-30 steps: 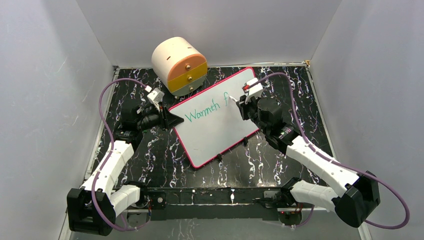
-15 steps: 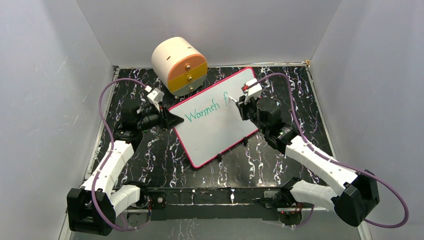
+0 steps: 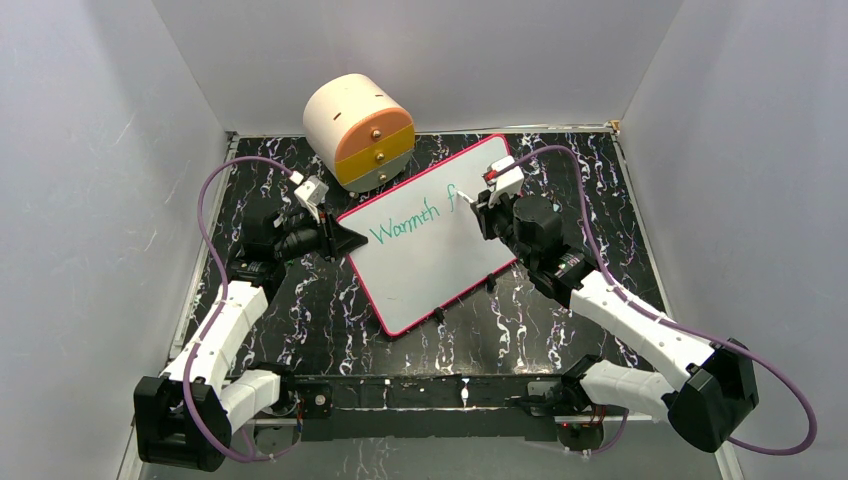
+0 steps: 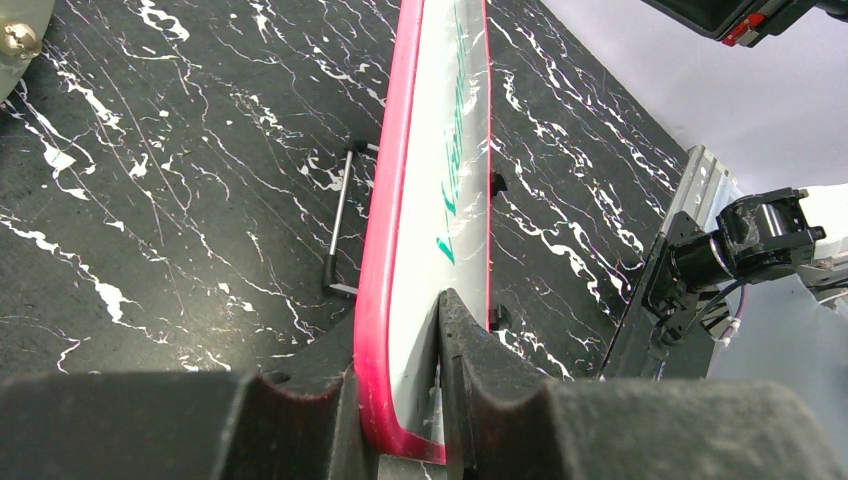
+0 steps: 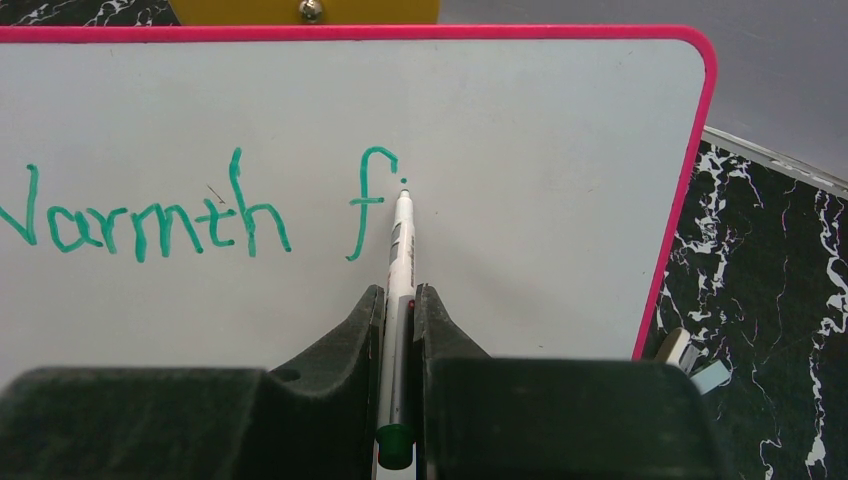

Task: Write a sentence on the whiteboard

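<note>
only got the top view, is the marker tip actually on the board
observer: Yes. From the right wrist, the marker tip sits on a green dot on the board, just right of the f.
operator: right pincer holding it straight
observer: Yes, the right pincer is shut on the barrel, marker in line with its fingers.
operator: and the left one
observer: The left pincer clamps the board's red rim, gripping it from both faces.

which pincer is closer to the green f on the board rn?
Right. The right pincer holds the marker with its tip right beside the f on the whiteboard; the left pincer clamps the board's opposite edge, past the W.
</note>
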Tool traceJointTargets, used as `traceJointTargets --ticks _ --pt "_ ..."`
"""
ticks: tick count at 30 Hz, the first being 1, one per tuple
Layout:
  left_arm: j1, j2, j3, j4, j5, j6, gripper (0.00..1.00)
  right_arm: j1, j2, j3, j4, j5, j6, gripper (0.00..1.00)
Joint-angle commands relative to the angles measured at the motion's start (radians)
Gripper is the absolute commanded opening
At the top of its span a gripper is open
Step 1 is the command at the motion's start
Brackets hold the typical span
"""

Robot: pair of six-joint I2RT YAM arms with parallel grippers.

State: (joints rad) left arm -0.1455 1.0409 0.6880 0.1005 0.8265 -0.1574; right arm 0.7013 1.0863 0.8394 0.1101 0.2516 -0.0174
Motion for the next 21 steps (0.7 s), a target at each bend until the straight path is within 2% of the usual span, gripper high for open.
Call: traceJointTargets --ticks 1,21 --pt "-0.026 0.044 -0.053 -0.17 -0.124 0.19 0.0 -0.002 -0.003 0.016 -0.002 -0.001 0.01 0.0" --pt "-0.026 0.048 -0.053 -0.17 -0.126 0.19 0.0 0.0 -0.04 -0.006 -0.064 -0.009 0.04 0.0"
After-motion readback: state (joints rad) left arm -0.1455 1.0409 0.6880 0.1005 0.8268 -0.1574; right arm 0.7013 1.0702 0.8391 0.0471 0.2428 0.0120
